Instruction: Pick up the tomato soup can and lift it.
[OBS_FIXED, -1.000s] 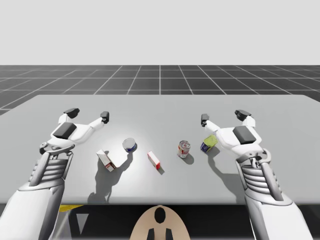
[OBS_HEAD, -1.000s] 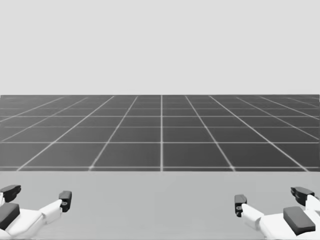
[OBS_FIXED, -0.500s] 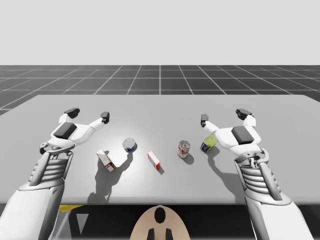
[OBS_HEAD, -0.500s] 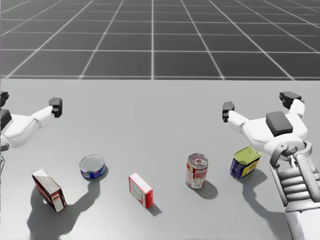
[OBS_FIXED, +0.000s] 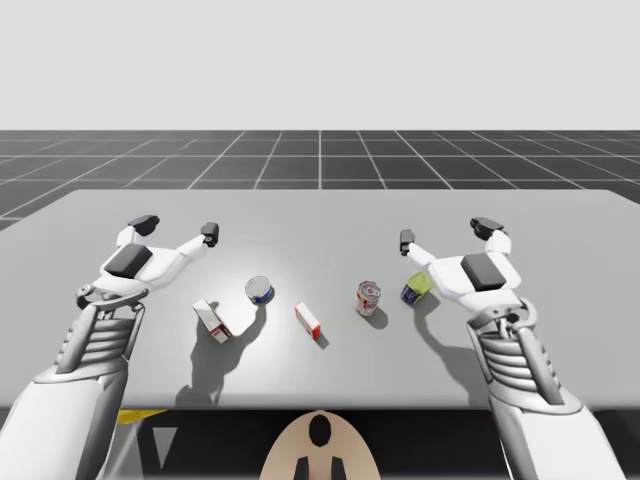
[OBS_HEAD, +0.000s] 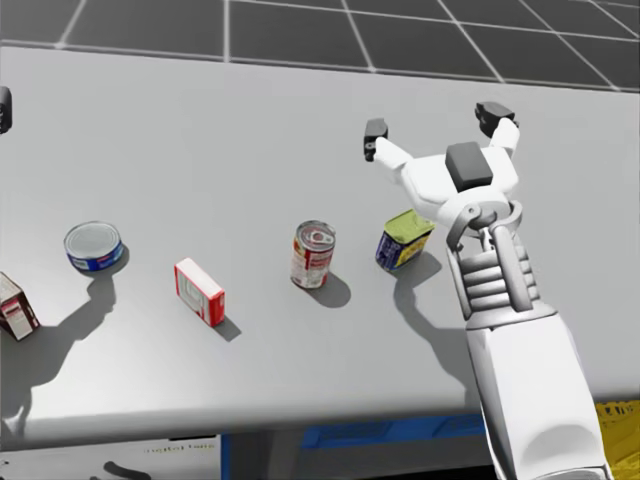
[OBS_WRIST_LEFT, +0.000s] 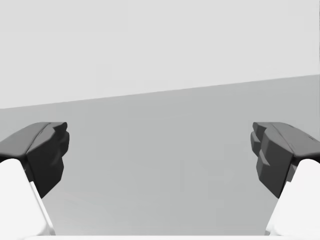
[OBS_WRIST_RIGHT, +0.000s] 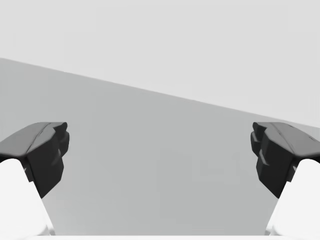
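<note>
The tomato soup can (OBS_FIXED: 367, 298) (OBS_HEAD: 313, 254) is red and white and stands upright near the middle of the grey table (OBS_FIXED: 320, 215). My right gripper (OBS_FIXED: 446, 232) (OBS_HEAD: 434, 122) hovers open, to the right of the can and further back, above a blue and yellow-green can (OBS_FIXED: 418, 287) (OBS_HEAD: 404, 238). My left gripper (OBS_FIXED: 176, 227) is open over the table's left part, far from the soup can. In the left wrist view my left gripper (OBS_WRIST_LEFT: 160, 155) has bare table between its fingers, and so has my right gripper (OBS_WRIST_RIGHT: 160, 155) in the right wrist view.
A low blue tin (OBS_FIXED: 259, 290) (OBS_HEAD: 93, 246) lies left of the soup can. A red and white box (OBS_FIXED: 308, 321) (OBS_HEAD: 199, 291) sits between them, nearer the front edge. Another box (OBS_FIXED: 212, 320) (OBS_HEAD: 15, 305) stands further left.
My head has turned down and to the right, so the table and the things on it now show. My right gripper has shifted slightly left. The left arm has not moved.
</note>
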